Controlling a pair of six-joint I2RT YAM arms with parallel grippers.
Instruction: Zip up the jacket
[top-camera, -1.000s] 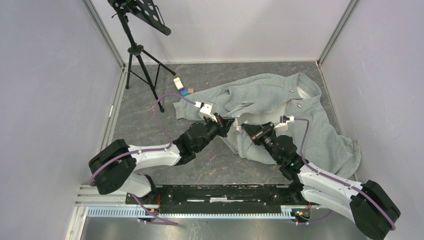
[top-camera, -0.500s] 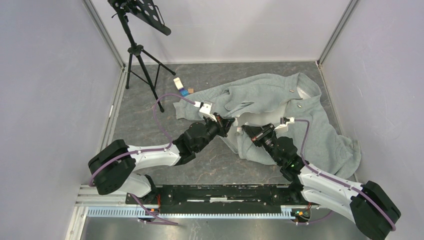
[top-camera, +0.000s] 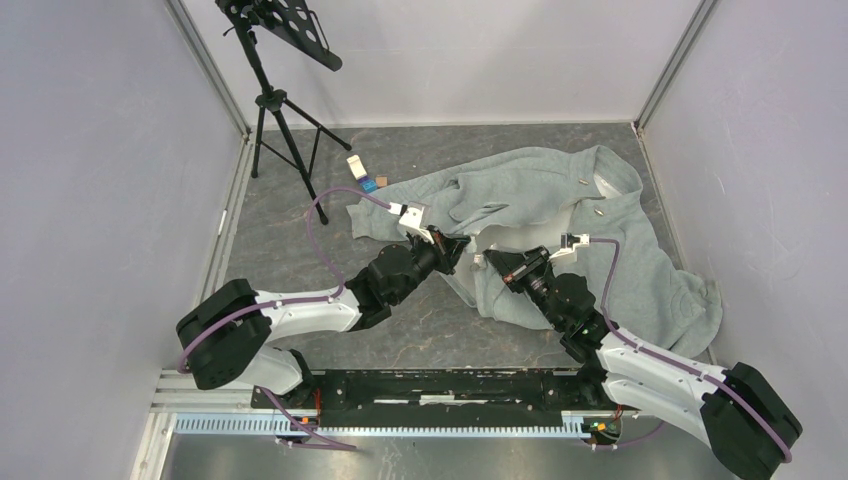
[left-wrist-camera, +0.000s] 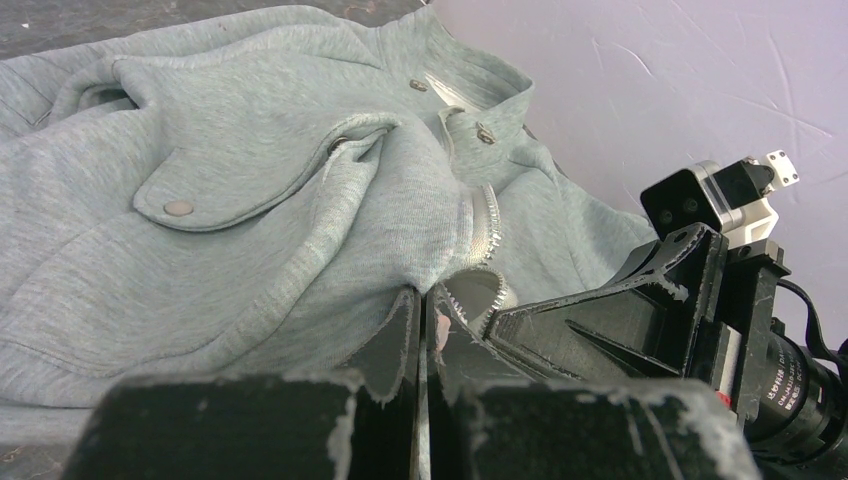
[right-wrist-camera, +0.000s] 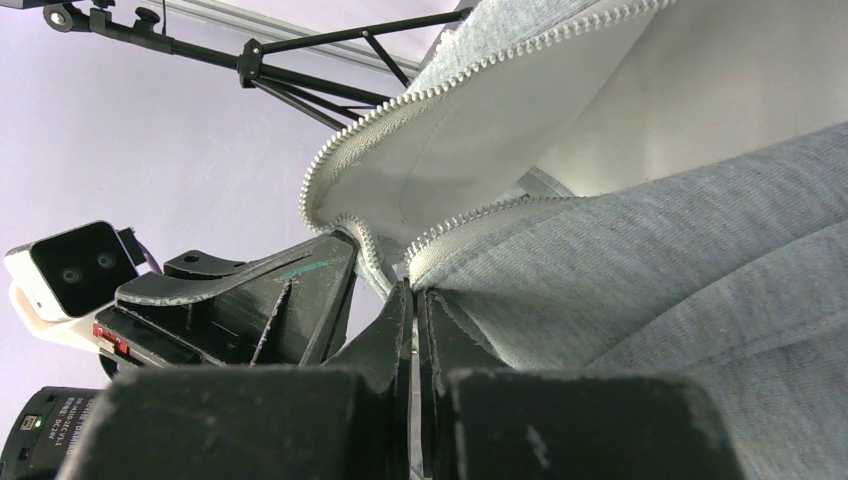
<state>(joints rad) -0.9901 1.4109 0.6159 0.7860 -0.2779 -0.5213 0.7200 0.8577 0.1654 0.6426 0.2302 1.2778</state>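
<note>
Almost nothing has shifted over the last second; both arms keep their pose at the lower front edge of the jacket (top-camera: 560, 190), which lies rumpled across the far right of the worktop (top-camera: 300, 260). The left end effector (left-wrist-camera: 422, 300) is clamped on fleece beside the zipper (left-wrist-camera: 488, 225). The right end effector (right-wrist-camera: 413, 295) pinches the opposite zipper edge.

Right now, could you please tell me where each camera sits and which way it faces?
Top external: above and behind the bases, looking down at the large grey-green fleece jacket; both arms show, left gripper, right gripper.
Left wrist: on the left arm, facing the jacket's collar; own shut fingers below.
Right wrist: on the right arm, looking up under the zipper edge; own shut fingers below.
Shared: each wrist view shows the other gripper; all show the jacket.
</note>
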